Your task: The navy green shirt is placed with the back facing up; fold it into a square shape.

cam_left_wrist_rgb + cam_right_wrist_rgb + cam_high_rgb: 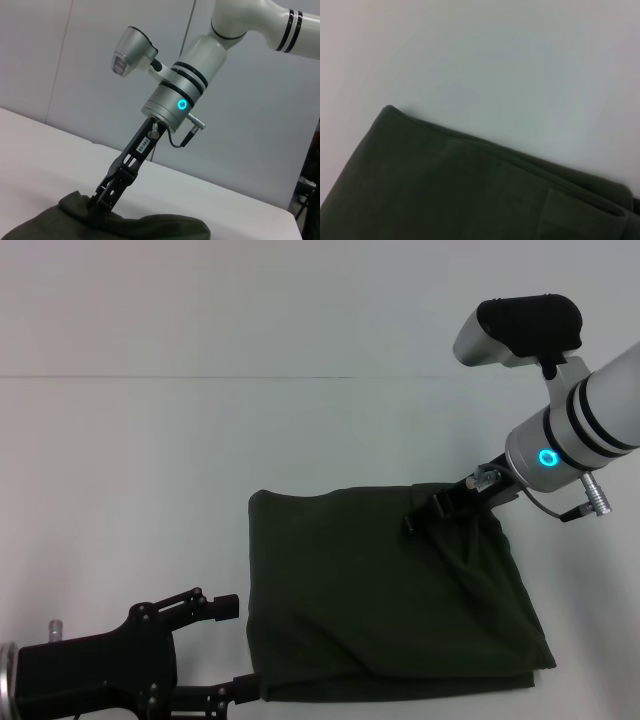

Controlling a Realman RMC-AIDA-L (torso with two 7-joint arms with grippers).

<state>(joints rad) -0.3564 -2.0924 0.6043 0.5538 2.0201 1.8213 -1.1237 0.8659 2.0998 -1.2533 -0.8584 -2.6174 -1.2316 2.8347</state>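
My right gripper [428,508] rests open on the navy green shirt [380,600] at its 1 o'clock edge; my left gripper [232,648], jaws spread, waits at 8 o'clock beside the table-centre bundle

Before me lies a broad, plain white worktop [140,490] with a smooth matte surface, evenly lit, with only soft shadows on it. A thin straight seam line [180,377] runs across it from side to side on the far part in my head view, dividing the surface into a nearer and a farther stretch. In my left wrist view the worktop ends at a straight far edge, and behind it stands a pale grey wall [65,65] built of flat panels, with narrow vertical joints [191,25] between them. At the side of that view, beyond the worktop's corner, some dark equipment [309,195] stands, too cut off to identify.
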